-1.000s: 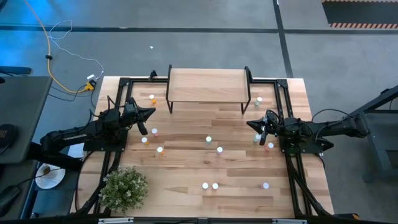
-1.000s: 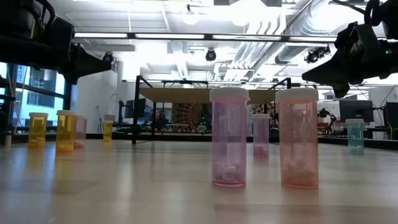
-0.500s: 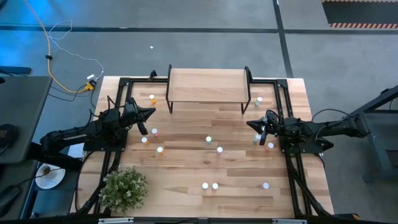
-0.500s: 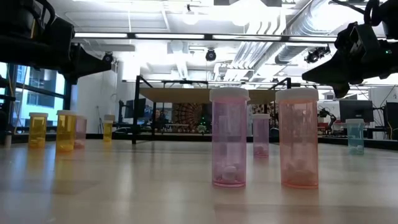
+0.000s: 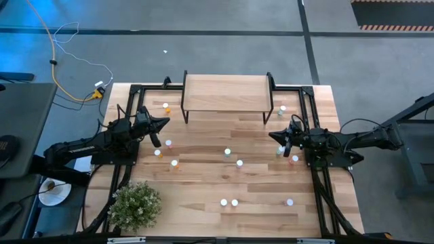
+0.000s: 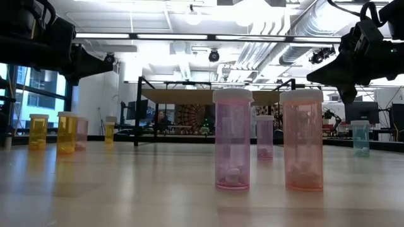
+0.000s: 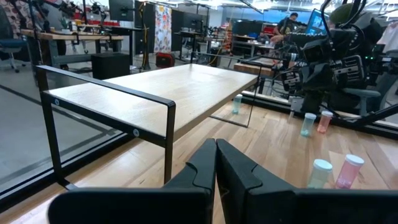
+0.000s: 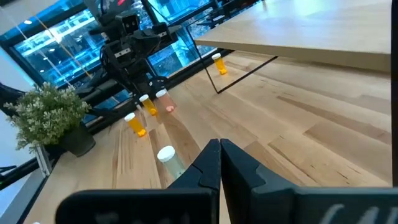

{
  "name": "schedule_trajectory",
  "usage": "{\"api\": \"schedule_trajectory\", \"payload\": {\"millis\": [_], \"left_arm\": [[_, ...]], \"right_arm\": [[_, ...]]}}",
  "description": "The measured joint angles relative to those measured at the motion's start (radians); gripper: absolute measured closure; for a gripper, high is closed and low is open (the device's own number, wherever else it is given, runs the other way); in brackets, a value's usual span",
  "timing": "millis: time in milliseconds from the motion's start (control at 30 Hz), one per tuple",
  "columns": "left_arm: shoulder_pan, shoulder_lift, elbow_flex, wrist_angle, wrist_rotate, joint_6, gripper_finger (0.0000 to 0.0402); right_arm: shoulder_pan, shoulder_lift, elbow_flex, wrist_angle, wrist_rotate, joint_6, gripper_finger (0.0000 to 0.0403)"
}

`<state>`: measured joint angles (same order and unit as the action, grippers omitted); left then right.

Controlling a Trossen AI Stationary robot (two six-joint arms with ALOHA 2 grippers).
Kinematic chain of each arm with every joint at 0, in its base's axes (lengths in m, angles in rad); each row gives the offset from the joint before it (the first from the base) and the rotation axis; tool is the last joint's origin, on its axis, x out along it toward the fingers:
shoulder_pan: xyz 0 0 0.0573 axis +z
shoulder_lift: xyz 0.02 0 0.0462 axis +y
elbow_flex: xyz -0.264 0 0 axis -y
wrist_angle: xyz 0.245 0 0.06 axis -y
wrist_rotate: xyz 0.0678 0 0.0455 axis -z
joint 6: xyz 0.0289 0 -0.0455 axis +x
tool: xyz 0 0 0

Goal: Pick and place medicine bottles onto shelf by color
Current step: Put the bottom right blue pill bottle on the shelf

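Wood table holds scattered bottles | our left gripper and right gripper pinched together, empty | bottles look light, tippy; we'd grasp mid-body.

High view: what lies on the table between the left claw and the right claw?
Two white-capped medicine bottles stand on the striped-wood tabletop between the left claw and right claw, seen in the high view.

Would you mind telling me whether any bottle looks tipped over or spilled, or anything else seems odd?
Nothing stands out. The medicine bottles that can be made out stand upright with caps on, scattered over the table. The shelf sits square and bare. Nothing looks spilled.
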<state>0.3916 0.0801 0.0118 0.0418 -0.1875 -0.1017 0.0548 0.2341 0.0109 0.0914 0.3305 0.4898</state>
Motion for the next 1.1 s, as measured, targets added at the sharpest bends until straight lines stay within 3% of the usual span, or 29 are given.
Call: {"api": "schedule_trajectory", "payload": {"millis": [733,1100], "left_arm": [[0.000,0.000,0.000,0.000,0.002,0.000,0.0401],[0.000,0.000,0.000,-0.001,0.003,0.000,0.0401]], "right_arm": [[-0.002,0.000,0.001,0.002,0.000,0.004,0.0400],[-0.002,0.001,0.069,0.058,-0.007,0.029,0.0318]]}}
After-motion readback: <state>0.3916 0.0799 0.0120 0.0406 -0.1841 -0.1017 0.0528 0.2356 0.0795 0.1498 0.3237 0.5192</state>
